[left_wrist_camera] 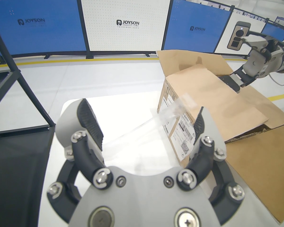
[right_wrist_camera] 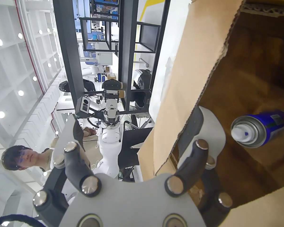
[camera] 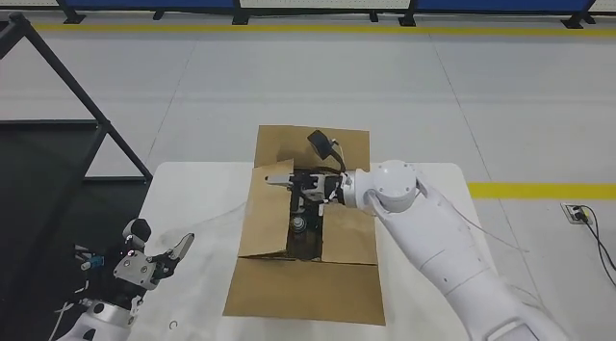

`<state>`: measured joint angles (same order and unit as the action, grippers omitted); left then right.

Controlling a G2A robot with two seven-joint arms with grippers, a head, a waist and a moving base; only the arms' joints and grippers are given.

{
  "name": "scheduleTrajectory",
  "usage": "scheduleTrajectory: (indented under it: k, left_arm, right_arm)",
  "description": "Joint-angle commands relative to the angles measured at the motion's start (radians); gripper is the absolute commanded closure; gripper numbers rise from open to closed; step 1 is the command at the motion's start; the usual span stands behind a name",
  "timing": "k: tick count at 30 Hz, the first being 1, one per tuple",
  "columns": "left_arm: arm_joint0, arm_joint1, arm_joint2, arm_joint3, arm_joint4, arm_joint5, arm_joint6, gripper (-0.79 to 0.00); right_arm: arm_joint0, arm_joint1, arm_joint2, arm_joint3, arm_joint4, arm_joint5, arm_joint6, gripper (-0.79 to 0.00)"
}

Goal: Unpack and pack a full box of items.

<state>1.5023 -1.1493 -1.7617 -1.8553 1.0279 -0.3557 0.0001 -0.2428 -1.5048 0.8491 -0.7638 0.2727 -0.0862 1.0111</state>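
An open cardboard box [camera: 300, 293] stands mid-table with its flaps spread. My right gripper [camera: 289, 183] is at the box's opening, open, straddling the upright side flap [right_wrist_camera: 194, 60]: one finger [right_wrist_camera: 203, 124] is inside the box and the other [right_wrist_camera: 72, 131] outside, with the inside one pressing on the cardboard. Deep inside the box lies a blue spray can [right_wrist_camera: 260, 128] with a white nozzle. My left gripper [left_wrist_camera: 142, 107] hovers open and empty over the white table [left_wrist_camera: 132, 142], well to the side of the box [left_wrist_camera: 203, 90]. The right gripper [left_wrist_camera: 236, 83] also shows at the box's top.
A black metal rack [camera: 58, 100] stands beside the table near my left arm. A loose strip of clear tape [left_wrist_camera: 177, 106] hangs from the box's labelled side. Bare tabletop [camera: 202, 206] lies between the left gripper and the box.
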Motion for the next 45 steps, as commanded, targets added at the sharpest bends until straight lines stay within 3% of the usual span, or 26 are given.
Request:
scheduleTrajectory:
  k: [1,13,25,37,45]
  left_arm:
    - [0.000,0.000,0.000,0.000,0.000,0.000,0.000,-0.785]
    - [0.017,0.000,-0.036,0.002,-0.006,0.030,0.030,-0.785]
    - [0.031,0.001,-0.074,0.009,-0.040,0.044,0.028,-0.785]
    - [0.031,0.001,-0.074,0.009,-0.040,0.044,0.028,-0.785]
    - [0.023,0.003,-0.072,-0.011,-0.046,0.019,-0.008,-0.785]
  right_arm:
    - [0.008,-0.006,-0.005,-0.005,0.006,-0.007,-0.002,-0.785]
    - [0.084,-0.087,-0.100,0.005,0.024,0.017,-0.107,-0.785]
    - [0.172,-0.208,-0.200,0.173,0.090,-0.056,-0.114,-0.785]
    - [0.172,-0.208,-0.200,0.173,0.090,-0.056,-0.114,-0.785]
    - [0.104,-0.224,-0.214,0.115,0.063,-0.050,-0.165,-0.785]
